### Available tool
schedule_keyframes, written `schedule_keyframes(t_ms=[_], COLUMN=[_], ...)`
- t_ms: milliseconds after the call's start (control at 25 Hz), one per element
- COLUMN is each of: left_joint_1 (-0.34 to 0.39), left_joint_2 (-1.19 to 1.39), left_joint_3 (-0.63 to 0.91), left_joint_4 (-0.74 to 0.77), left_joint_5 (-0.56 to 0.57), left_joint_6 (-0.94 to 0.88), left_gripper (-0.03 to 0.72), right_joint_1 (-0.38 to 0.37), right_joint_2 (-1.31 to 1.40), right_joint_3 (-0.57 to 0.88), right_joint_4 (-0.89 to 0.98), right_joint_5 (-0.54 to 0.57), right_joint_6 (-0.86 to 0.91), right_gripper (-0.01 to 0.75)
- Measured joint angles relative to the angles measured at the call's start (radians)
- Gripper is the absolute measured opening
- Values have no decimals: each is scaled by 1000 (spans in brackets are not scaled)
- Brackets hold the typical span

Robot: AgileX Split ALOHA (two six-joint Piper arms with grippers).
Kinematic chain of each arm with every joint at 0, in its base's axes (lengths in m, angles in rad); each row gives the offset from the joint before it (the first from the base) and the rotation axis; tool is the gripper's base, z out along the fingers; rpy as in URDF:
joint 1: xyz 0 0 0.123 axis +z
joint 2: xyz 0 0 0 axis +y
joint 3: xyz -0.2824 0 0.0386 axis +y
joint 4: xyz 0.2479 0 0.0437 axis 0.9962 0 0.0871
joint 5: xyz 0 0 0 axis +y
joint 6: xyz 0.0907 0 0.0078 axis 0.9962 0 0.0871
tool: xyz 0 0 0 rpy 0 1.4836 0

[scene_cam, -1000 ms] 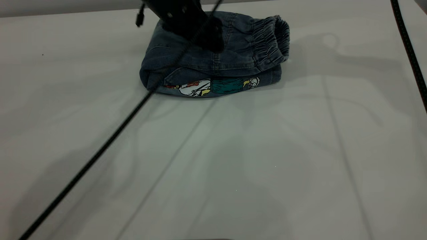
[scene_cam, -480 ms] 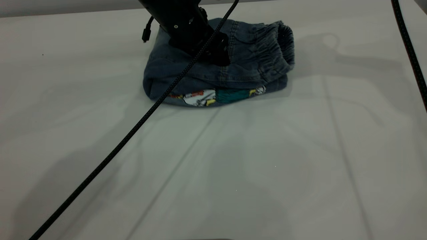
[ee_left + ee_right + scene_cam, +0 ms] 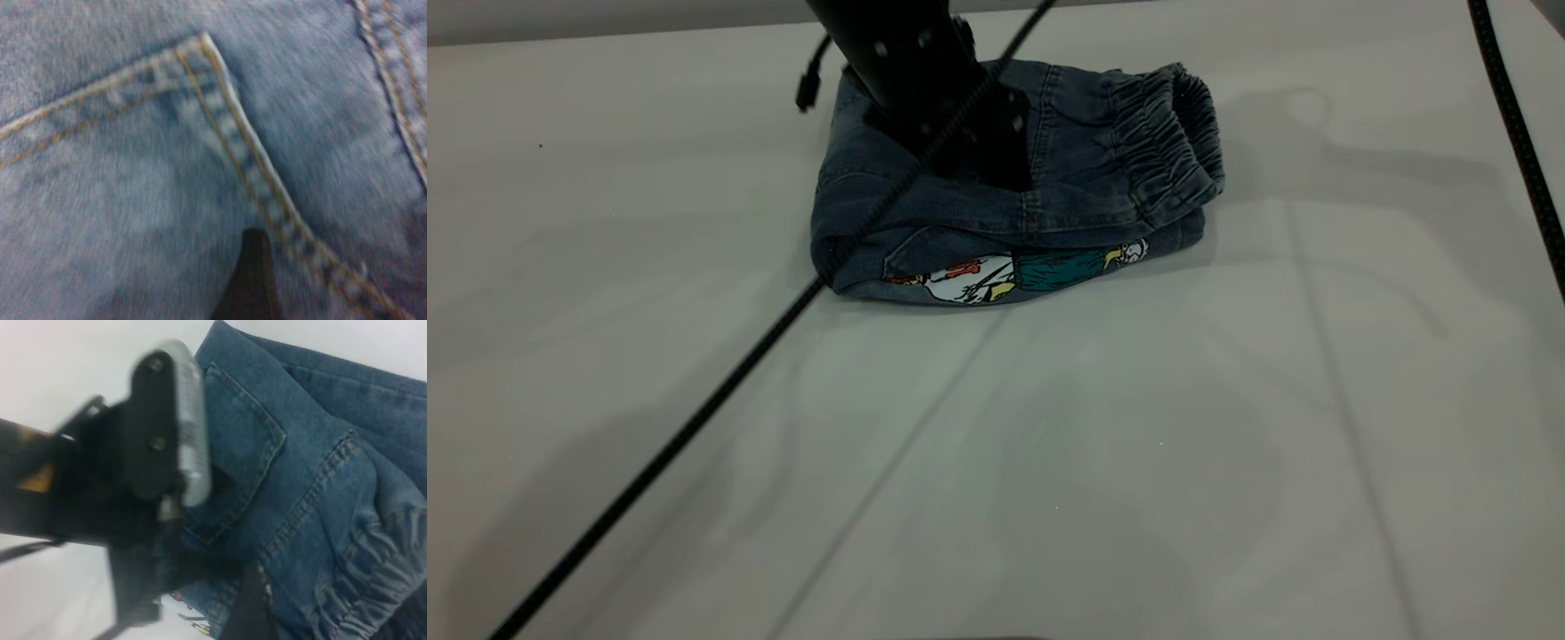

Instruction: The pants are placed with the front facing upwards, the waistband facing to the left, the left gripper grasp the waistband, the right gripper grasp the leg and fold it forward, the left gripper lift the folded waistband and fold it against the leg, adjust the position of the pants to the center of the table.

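left gripper (image 3: 996, 164) presses folded pants (image 3: 1085, 178) on table (image 3: 1138, 444).

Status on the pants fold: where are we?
Both folds look done: the pants sit as a compact bundle, waistband on top at the exterior view's right, printed leg underneath. In hand: the left hand presses down on the bundle, apparently repositioning it. Left: the bundle lies near the far edge of the table, so centering isn't finished. The right hand's position isn't clear.
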Motion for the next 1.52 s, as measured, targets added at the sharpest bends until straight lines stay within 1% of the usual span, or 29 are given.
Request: schedule_keyframes(t_ms=[240, 320, 520, 680, 880, 1040, 1200, 1400, 1520], left_joint_1=[0, 0, 0, 0, 0, 0, 0, 0, 0], left_joint_2=[-131, -174, -289, -404, -542, -641, -748, -907, -1041], left_joint_3=[0, 0, 0, 0, 1, 2, 2, 10, 69], left_joint_4=[161, 223, 361, 454, 503, 522, 522, 522, 520], left_joint_5=[131, 176, 290, 405, 559, 559, 559, 559, 559], left_joint_6=[-89, -133, -275, -369, -415, -421, -484, -518, -524], left_gripper=[583, 583, 583, 583, 583, 583, 583, 583, 583], right_joint_1=[-1, -1, -1, -1, -1, -1, -1, -1, -1], right_joint_2=[-57, -101, -227, -342, -478, -573, -656, -763, -840], right_joint_3=[-72, -97, -111, -111, -111, -114, -114, -79, -26], right_joint_4=[-19, -54, -250, -358, -385, -392, -401, -442, -439], right_joint_5=[3, 12, 40, 96, 191, 264, 353, 370, 372], right_joint_6=[12, 34, 152, 267, 384, 455, 518, 659, 710], right_gripper=[526, 526, 526, 526, 526, 526, 526, 526, 526])
